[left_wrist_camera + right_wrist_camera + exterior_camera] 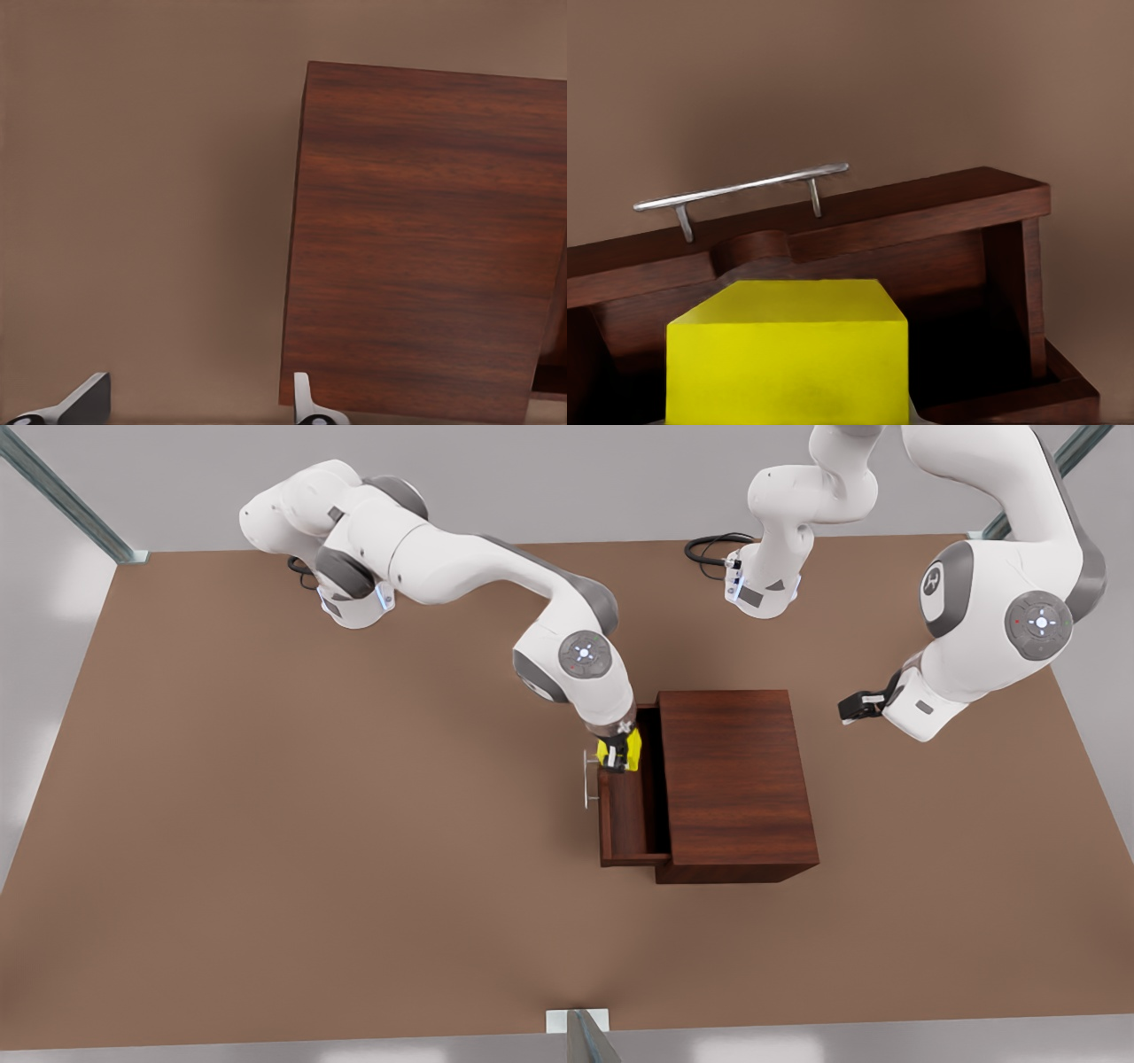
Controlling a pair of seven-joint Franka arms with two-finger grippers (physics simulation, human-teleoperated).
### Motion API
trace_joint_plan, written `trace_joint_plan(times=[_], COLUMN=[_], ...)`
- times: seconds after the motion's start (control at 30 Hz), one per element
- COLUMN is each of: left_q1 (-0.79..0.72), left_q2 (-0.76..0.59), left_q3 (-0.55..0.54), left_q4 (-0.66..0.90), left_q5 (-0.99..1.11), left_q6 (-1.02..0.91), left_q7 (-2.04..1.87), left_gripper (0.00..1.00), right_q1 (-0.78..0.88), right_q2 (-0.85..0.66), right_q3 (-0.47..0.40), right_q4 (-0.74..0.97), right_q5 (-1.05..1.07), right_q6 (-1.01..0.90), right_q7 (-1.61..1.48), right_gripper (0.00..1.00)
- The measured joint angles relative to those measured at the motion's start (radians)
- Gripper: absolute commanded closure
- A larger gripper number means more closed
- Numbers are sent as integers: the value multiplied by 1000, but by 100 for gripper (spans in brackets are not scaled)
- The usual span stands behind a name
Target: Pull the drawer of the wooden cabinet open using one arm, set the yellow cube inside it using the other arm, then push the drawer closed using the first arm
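My right pincer [617, 754] hid only part of the yellow cube [609, 751] it gripped, just above the open drawer [627, 815] of the wooden cabinet [735, 779]. My left pincer [852, 708] waited beside the cabinet, fingers spread wide, holding nothing.

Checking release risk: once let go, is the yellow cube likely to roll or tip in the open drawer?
Probably not: the yellow cube has flat faces, so it should settle. It looks rigid, held undeformed by the right end effector over the drawer.

Left tool [199, 403] fingertips spread above table [142, 195], beside wooden cabinet [425, 239].
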State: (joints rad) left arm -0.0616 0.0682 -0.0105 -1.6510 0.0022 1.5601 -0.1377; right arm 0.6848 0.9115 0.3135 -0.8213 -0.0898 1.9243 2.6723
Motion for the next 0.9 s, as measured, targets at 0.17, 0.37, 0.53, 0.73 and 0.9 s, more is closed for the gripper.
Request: trace_joint_plan(times=[0.17,0.37,0.53,0.73,0.9], left_q1=[-2,-6,-8,-34,-215], left_q2=[0,0,0,29,41], left_q3=[0,-2,-2,-8,-10], left_q4=[0,0,0,111,202], left_q5=[0,0,0,-4,-5], left_q6=[2,3,3,2,-6], left_q7=[-1,-3,-4,-9,-50], left_gripper=[0,0,0,0,0], right_q1=[28,56,54,49,50], right_q2=[30,59,55,38,38], right_q3=[-38,-69,-72,-72,-66], right_q4=[18,28,26,25,19], right_q5=[-4,-8,-14,-17,-18], right_q6=[91,147,161,150,139], right_q7=[76,145,189,225,225], right_gripper=[40,40,0,0,0])
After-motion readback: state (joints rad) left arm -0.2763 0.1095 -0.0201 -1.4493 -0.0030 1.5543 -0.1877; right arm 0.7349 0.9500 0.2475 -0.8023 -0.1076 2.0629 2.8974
